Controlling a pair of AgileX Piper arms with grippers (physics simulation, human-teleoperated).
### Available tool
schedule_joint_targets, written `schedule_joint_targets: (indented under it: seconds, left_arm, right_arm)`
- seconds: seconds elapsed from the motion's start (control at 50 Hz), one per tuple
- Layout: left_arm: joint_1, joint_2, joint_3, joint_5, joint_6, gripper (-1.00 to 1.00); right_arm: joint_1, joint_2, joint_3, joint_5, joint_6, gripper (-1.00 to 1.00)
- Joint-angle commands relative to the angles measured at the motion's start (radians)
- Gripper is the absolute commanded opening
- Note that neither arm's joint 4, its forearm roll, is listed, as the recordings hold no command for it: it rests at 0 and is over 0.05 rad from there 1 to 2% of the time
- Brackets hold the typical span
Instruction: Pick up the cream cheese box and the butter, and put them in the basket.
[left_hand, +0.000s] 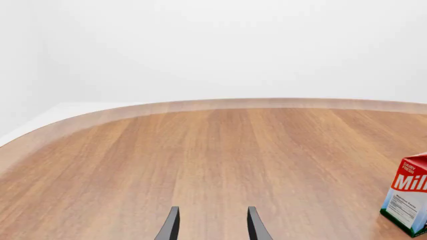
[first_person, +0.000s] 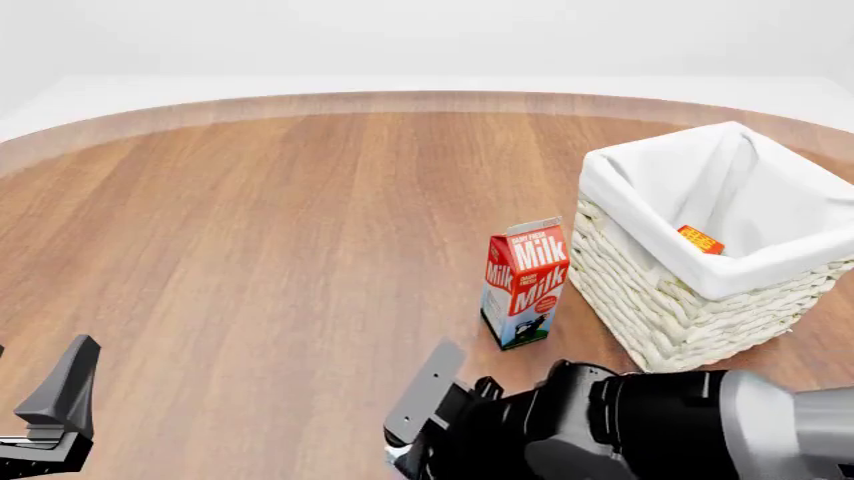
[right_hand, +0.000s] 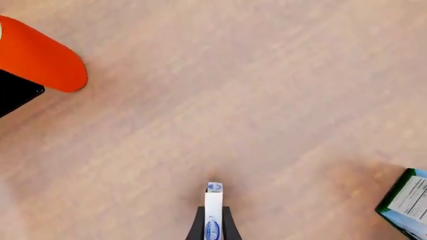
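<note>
Cream cheese box (right_hand: 213, 212) sits pinched edge-on between the jaws of the right gripper (right_hand: 213, 220), low above the table (first_person: 267, 220) on the near side; thin, stiff and light, it looks secure gripped across its flat faces, though smooth card could slip. Left gripper (left_hand: 213, 225) hangs spread and empty nearby. Further out stands the milk carton (first_person: 525, 283), then the basket (first_person: 667, 310), where the butter (first_person: 699, 239) already lies against the lining

Right tool (right_hand: 213, 225) clamping thin white cream cheese box (right_hand: 213, 210) above wooden counter (right_hand: 233, 110), milk carton (right_hand: 407, 202) corner at edge, orange shape (right_hand: 40, 55) opposite.
</note>
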Motion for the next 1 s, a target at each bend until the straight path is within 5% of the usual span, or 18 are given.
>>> schedule_joint_targets:
  seconds: [0.02,0.52,1.0]
  left_arm:
    - [0.000,0.000,0.000,0.000,0.000,1.00]
    - [0.000,0.000,0.000,0.000,0.000,1.00]
    - [0.000,0.000,0.000,0.000,0.000,1.00]
  right_arm:
    - [-0.017,-0.070,-0.020,0.051,-0.025,-1.00]
    - [-0.052,-0.221,-0.082,0.162,-0.087,-1.00]
    - [-0.172,-0.471,-0.250,0.350,-0.147,-1.00]
